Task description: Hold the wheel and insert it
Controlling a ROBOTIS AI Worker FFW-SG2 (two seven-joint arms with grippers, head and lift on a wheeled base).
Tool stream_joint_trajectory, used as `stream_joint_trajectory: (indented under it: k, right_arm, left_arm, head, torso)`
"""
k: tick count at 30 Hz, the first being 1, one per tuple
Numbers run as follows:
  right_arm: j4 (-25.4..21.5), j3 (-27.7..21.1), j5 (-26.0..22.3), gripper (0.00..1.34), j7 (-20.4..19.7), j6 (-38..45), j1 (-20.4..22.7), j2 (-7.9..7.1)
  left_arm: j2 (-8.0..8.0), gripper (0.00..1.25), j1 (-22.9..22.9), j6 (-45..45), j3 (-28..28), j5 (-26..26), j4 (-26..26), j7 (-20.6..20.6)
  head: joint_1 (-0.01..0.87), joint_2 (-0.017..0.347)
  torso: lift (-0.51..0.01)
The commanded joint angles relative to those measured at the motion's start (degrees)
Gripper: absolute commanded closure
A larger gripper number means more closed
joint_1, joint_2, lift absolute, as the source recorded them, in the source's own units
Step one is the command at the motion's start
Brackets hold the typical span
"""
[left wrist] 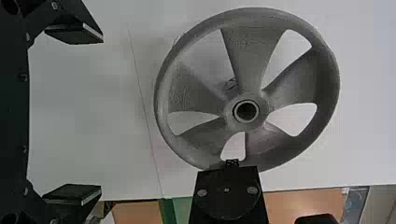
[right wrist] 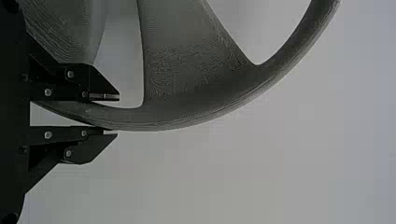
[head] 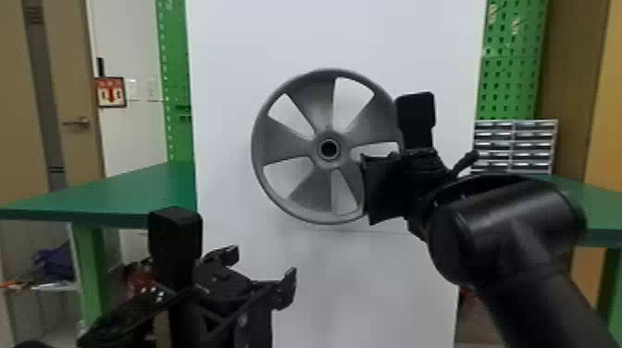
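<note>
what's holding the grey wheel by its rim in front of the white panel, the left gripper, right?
No, it isn't the left gripper: the right wrist view shows the right gripper with its fingers around the rim of the grey wheel. The rest is right, including the white panel behind.

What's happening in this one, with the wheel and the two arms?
The robot's right gripper holds a gray wheel by its rim, in front of a white panel. The left gripper is open and empty, lower down on the robot's left. The task is to insert the wheel, but I can't tell from these views whether it is seated on anything; the hole in its hub looks dark, with nothing poking out toward the robot.
</note>
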Motion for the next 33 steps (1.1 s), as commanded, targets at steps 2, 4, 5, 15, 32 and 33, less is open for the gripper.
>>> stream_joint_trajectory:
  k: [2,4,5,15,32,33]
  right_arm:
    - [0.3,-0.22,0.09,1.2,-0.02,-0.35,-0.07,0.04]
    - [0.3,-0.22,-0.35,1.2,-0.02,-0.79,0.02,0.04]
    - [0.3,-0.22,-0.87,1.19,-0.02,-0.79,0.1,0.04]
    - [0.3,-0.66,-2.98,0.57,-0.02,-2.1,0.54,0.04]
    - [-3.84,-0.66,-4.3,0.35,-0.02,-1.22,2.65,0.04]
    - [-4.71,-0.92,-4.39,0.35,-0.02,-1.05,3.18,0.04]
  left_arm:
    - [0.0,0.15,0.05,-0.1,-0.02,0.0,0.07,-0.02]
    - [0.0,0.15,0.05,-0.1,-0.02,0.0,0.07,0.07]
    - [0.0,0.15,0.05,-0.1,-0.02,0.0,0.07,-0.02]
    - [0.0,0.15,0.23,-0.1,0.07,0.0,0.07,0.07]
    - [0.0,0.15,0.49,-0.1,0.42,0.0,0.07,0.07]
    - [0.0,0.15,0.49,-0.1,0.51,-0.09,0.07,0.07]
  head:
    - [0.179,0.101]
    - [0.179,0.101]
    - [0.179,0.101]
    - [0.179,0.101]
    - [0.179,0.101]
    - [0.179,0.101]
  torso:
    - [-0.493]
    - [-0.493]
    - [-0.493]
    - [-0.493]
    - [-0.493]
    - [-0.493]
